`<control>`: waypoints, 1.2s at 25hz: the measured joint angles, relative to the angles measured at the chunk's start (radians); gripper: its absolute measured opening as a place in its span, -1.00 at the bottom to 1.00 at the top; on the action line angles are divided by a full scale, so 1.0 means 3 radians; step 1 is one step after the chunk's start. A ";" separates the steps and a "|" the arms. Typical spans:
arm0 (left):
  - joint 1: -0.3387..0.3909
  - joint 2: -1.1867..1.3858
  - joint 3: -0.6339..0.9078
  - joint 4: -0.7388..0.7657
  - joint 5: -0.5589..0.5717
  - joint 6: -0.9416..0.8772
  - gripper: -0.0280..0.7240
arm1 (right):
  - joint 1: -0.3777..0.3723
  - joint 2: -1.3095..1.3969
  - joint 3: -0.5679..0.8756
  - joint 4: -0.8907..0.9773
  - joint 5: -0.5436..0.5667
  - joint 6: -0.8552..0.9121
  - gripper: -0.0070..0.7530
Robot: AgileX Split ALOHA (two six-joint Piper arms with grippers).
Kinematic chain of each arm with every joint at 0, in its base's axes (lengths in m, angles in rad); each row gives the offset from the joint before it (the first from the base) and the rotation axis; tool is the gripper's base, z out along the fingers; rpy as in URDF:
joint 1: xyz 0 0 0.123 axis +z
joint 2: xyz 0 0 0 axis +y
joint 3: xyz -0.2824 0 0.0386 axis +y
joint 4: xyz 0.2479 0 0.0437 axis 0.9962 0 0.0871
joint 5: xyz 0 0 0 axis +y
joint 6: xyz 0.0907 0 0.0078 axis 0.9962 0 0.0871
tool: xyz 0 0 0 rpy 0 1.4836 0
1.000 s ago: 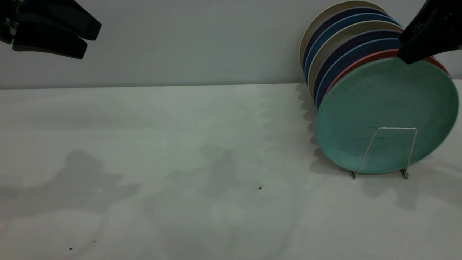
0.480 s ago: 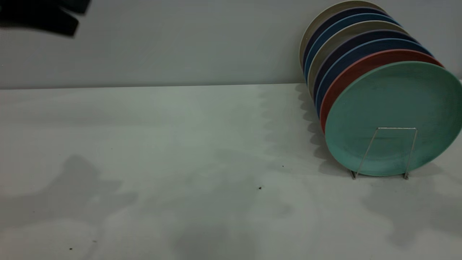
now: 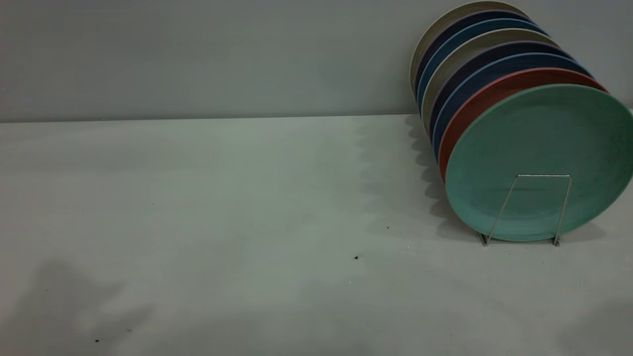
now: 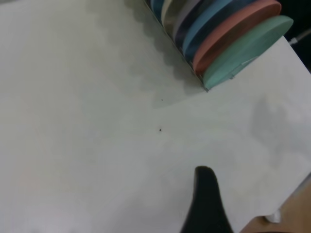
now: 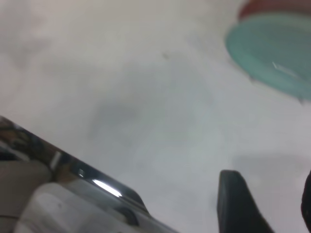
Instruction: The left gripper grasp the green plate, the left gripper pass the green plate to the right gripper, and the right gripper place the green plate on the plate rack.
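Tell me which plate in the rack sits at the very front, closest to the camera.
The green plate. It is the frontmost of the row standing on edge in the plate rack, right behind the front wire loop, with the salmon-red plate directly behind it.

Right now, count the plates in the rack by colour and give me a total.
cream plates: 2
blue and dark blue plates: 4
salmon plate: 1
green plate: 1
Total: 8, all standing on edge in the plate rack.
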 joint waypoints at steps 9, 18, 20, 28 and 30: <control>0.0000 -0.0608 0.0003 0.0780 0.0232 -0.0691 0.60 | 0.0000 -0.0876 0.1179 -0.0870 0.0020 0.0657 -0.07; 0.0000 -0.0856 0.0350 0.1423 0.0402 -0.1412 0.60 | 0.0000 -0.1955 0.2122 -0.1057 -0.0227 0.0758 -0.07; 0.0000 -0.0950 0.0544 0.1537 0.0402 -0.1444 0.60 | 0.0000 -0.2178 0.2171 -0.1069 -0.0303 0.0766 -0.07; 0.0000 -0.1451 0.1401 0.2108 0.0387 -0.1717 0.60 | 0.0000 -0.2598 0.2179 -0.1157 -0.0335 0.0914 -0.07; 0.0000 -0.1614 0.1595 0.2291 0.0383 -0.1766 0.60 | 0.0000 -0.2661 0.2179 -0.1161 -0.0336 0.0918 -0.07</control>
